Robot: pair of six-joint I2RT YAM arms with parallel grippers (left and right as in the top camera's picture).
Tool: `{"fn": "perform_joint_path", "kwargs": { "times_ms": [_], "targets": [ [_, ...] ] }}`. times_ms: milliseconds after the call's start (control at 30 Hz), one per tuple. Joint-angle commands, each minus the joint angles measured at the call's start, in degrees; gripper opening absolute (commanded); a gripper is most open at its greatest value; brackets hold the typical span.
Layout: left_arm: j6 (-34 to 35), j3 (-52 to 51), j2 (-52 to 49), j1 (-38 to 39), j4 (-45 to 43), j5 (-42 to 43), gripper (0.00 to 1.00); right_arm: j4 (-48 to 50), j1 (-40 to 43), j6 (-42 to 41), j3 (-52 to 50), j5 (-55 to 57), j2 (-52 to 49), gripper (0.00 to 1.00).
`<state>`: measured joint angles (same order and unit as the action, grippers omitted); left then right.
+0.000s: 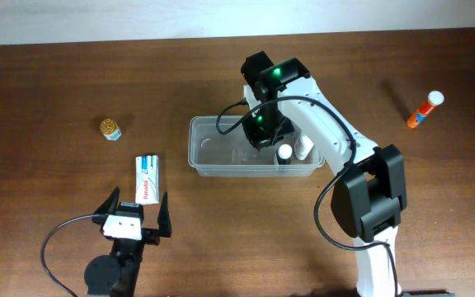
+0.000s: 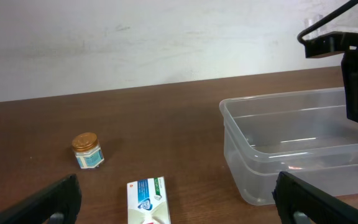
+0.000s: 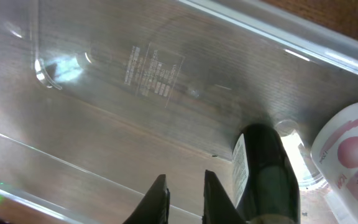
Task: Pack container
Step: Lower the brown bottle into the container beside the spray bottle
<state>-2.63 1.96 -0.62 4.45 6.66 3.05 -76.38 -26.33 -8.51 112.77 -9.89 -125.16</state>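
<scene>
The clear plastic container (image 1: 209, 161) stands at the table's middle; it also shows in the left wrist view (image 2: 247, 162) and fills the right wrist view (image 3: 135, 74). My right gripper (image 1: 262, 134) is down inside it, fingers (image 3: 184, 194) nearly together with nothing between them. A dark bottle (image 3: 267, 168) lies just right of the fingers, beside a white bottle with a pink label (image 3: 350, 155), also in the overhead view (image 1: 285, 153). My left gripper (image 1: 136, 216) is open and empty, raised at the front left, a white box (image 1: 146, 178) just beyond its fingers.
A small gold-lidded jar (image 1: 110, 129) stands left of the container, also in the left wrist view (image 2: 87, 150). The white box (image 2: 148, 200) lies between the left fingers' line of sight. An orange tube (image 1: 425, 110) lies at the far right.
</scene>
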Motion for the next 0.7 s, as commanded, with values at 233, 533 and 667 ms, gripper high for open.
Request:
{"fn": "perform_joint_path", "kwargs": {
  "times_ms": [233, 533, 667],
  "targets": [
    [-0.92, -0.35, 0.28, -0.26, -0.04, 0.61, 0.99, -0.09, -1.57, -2.73, 1.03, 5.68, -3.58, 0.09],
    [-0.92, -0.35, 0.28, -0.26, -0.04, 0.61, 1.0, -1.44, -1.53, -2.73, 1.03, 6.1, -3.58, 0.09],
    [-0.92, -0.35, 0.28, -0.26, -0.04, 0.61, 0.99, -1.9, -1.46, -2.71, 1.03, 6.14, -3.58, 0.09]
  ]
}}
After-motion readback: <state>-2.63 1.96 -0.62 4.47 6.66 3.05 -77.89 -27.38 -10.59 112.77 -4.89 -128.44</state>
